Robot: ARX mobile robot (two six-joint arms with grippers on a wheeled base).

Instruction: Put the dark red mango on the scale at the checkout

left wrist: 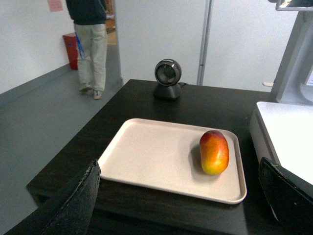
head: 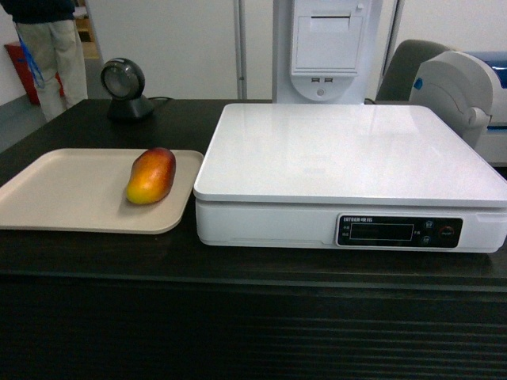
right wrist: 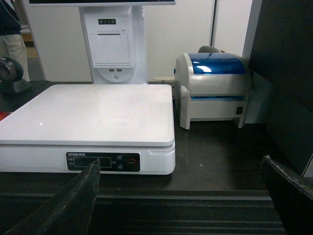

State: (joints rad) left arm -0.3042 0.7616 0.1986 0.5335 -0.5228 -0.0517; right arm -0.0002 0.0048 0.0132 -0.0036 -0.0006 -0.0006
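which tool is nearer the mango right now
Left. The left tool faces the dark red mango on the tray; the right tool faces the scale instead.

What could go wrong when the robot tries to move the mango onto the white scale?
1. The dark red mango is smooth and rounded, lying on its side on the beige tray. It might roll or slip when the open left hand closes on it.
2. The scale stands higher than the tray, so a low carry could bump the mango into its edge.
3. The scale's platform is flat, glossy and rimless, so a mango dropped on it could roll off.
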